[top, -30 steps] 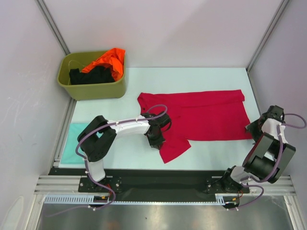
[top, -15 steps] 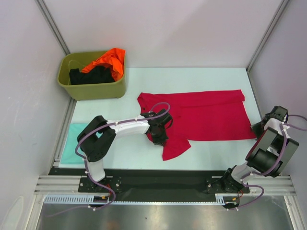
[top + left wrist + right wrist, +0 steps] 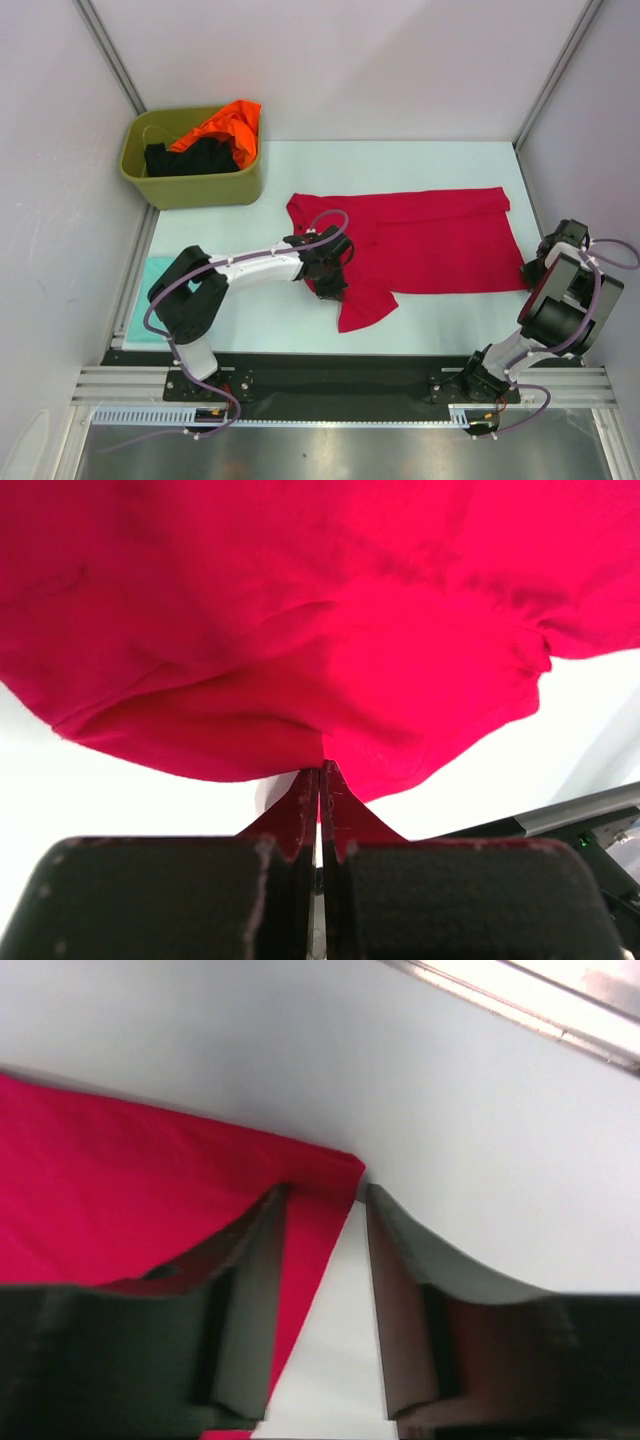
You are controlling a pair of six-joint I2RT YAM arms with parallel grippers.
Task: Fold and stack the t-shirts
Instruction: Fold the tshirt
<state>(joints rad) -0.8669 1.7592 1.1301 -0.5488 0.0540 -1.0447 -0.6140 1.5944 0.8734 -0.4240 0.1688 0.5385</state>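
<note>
Crimson-red t-shirt (image 3: 430,240) lies spread over the middle right of the desk (image 3: 440,160), one sleeve trailing toward the lower centre. Over the last second the right gripper (image 3: 325,1192) has settled at the shirt's lower right corner and its jaws have narrowed. They stand part open astride that corner, not yet gripping. The left gripper (image 3: 320,772) stays clamped on bunched cloth at the shirt's left edge. With both ends nearly secured, a fold looks about to begin.

1. A crimson-red soft cloth t-shirt (image 3: 320,610), creased, fills the upper picture.
2. The black jaws, pressed together, pinch its near edge.
3. White surface (image 3: 120,800) shows below; a metal rail (image 3: 570,810) lies lower right.
</note>
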